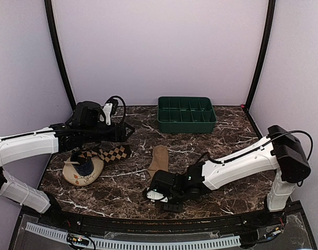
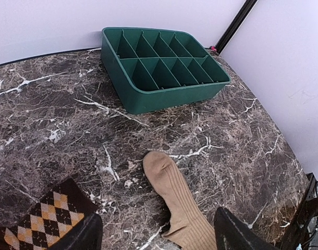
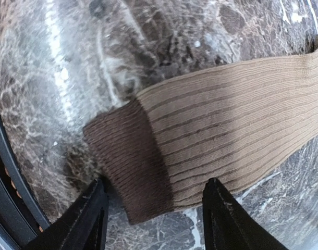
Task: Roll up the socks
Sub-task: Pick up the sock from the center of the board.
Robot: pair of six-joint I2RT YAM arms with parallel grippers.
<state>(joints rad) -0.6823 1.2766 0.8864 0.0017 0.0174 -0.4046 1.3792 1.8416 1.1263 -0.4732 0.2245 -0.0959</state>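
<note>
A plain tan-brown sock (image 1: pixel 159 158) lies flat on the marble table, toe towards the back. My right gripper (image 1: pixel 153 184) is open low over its darker brown cuff end. In the right wrist view the sock (image 3: pixel 232 125) lies between the spread fingertips (image 3: pixel 94 219) of that gripper (image 3: pixel 155 221), which hold nothing. A diamond-check sock (image 1: pixel 110 153) lies to the left, partly on a cream dish. My left gripper (image 1: pixel 130 130) is open and empty above the table, behind the check sock. The left wrist view shows the tan sock (image 2: pixel 174 195), the check sock (image 2: pixel 47 219) and this gripper (image 2: pixel 159 237).
A green divided tray (image 1: pixel 186 126) stands at the back centre, also in the left wrist view (image 2: pixel 148 99). A round cream dish (image 1: pixel 75 176) with a dark blue cup-like thing (image 1: pixel 86 167) sits at the left. The table's front edge is close in front of my right gripper.
</note>
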